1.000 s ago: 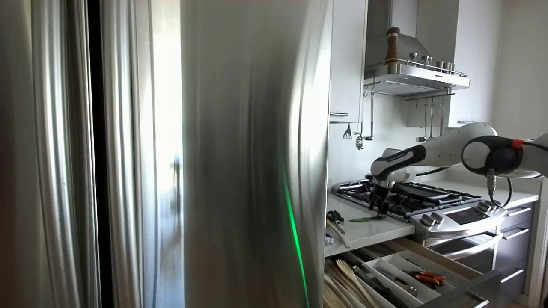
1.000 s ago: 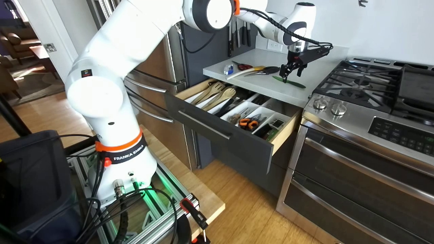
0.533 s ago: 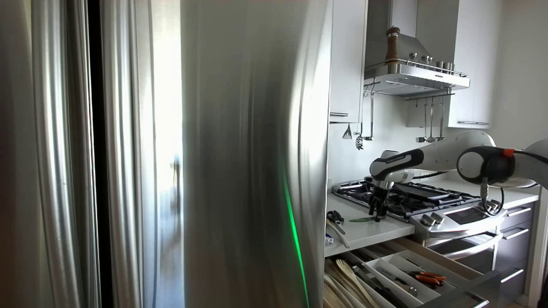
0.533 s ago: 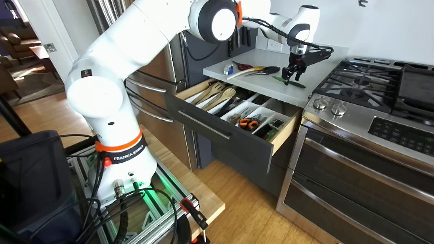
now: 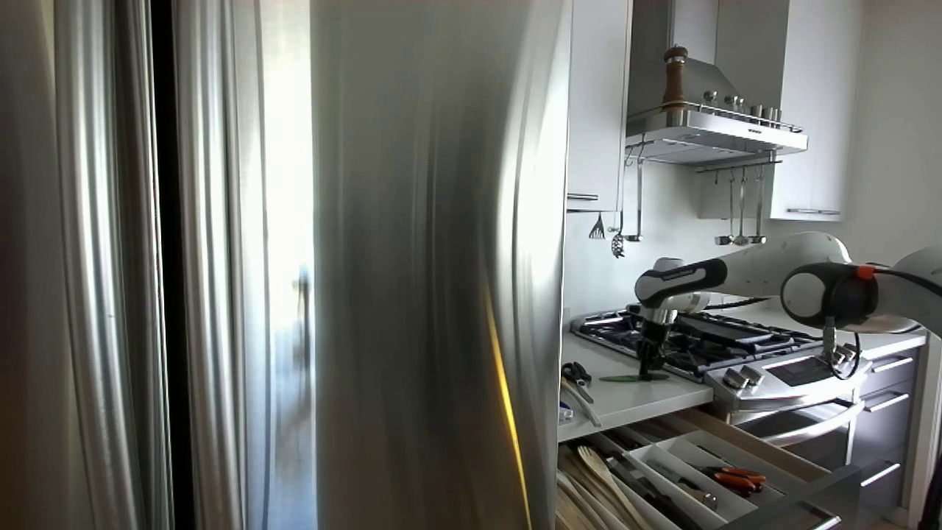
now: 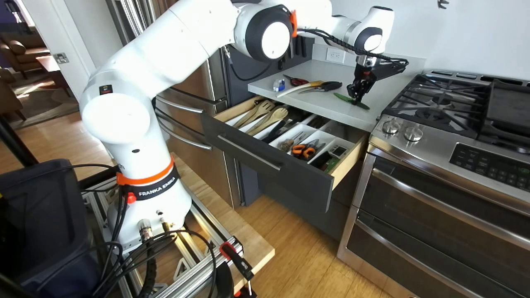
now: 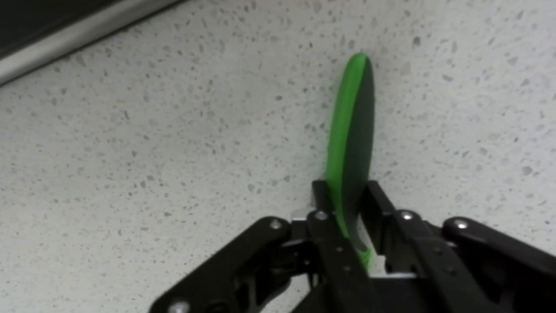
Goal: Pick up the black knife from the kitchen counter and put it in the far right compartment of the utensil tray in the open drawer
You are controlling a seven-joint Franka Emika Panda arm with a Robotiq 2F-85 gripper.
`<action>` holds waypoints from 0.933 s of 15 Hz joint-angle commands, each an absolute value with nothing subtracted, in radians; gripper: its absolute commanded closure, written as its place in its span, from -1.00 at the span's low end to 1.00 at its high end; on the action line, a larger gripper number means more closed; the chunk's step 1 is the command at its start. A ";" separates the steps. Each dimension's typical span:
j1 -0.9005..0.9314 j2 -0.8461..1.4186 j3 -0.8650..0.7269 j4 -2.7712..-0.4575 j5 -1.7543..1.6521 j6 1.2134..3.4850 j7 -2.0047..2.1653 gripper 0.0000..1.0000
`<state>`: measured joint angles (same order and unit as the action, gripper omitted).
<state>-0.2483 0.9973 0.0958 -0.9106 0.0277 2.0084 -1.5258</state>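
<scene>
Green-and-grey knife (image 7: 352,139): is lying on the counter (image 6: 323,102), near the stove (image 6: 447,174).
Gripper (image 7: 346,187): I'm pinching the knife by its handle, the two jaws pressing in from either side.
Arm (image 6: 182,54): is pointing down above the counter.
Drawer (image 6: 290,180): is standing open below the counter, wooden spoons (image 6: 278,114) lying inside.
Tray (image 6: 321,135): is sitting in the drawer, orange-handled scissors (image 6: 309,153) occupying one compartment.

One knife (image 7: 347,139), one gripper (image 7: 347,191), one drawer (image 6: 298,178)

Near the counter's (image 6: 327,71) edge by one stove (image 6: 441,140) lies the knife; toward the opposite edge, one red-handled tool (image 6: 299,81), one yellow-and-white tool (image 6: 297,88), one black-handled tool (image 6: 331,85), one blue-and-white object (image 6: 279,85). The drawer shows one pair of scissors (image 5: 734,481); the stove, two oven handles (image 6: 414,189).
</scene>
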 commanded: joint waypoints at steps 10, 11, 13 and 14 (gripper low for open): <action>-0.310 0.781 0.094 -1.167 0.124 2.017 -1.354 0.89; -0.311 0.746 0.092 -1.202 0.141 2.032 -1.328 0.89; -0.303 0.681 0.085 -1.278 0.170 2.081 -1.269 0.89; -0.297 0.650 0.080 -1.318 0.180 2.110 -1.237 0.89</action>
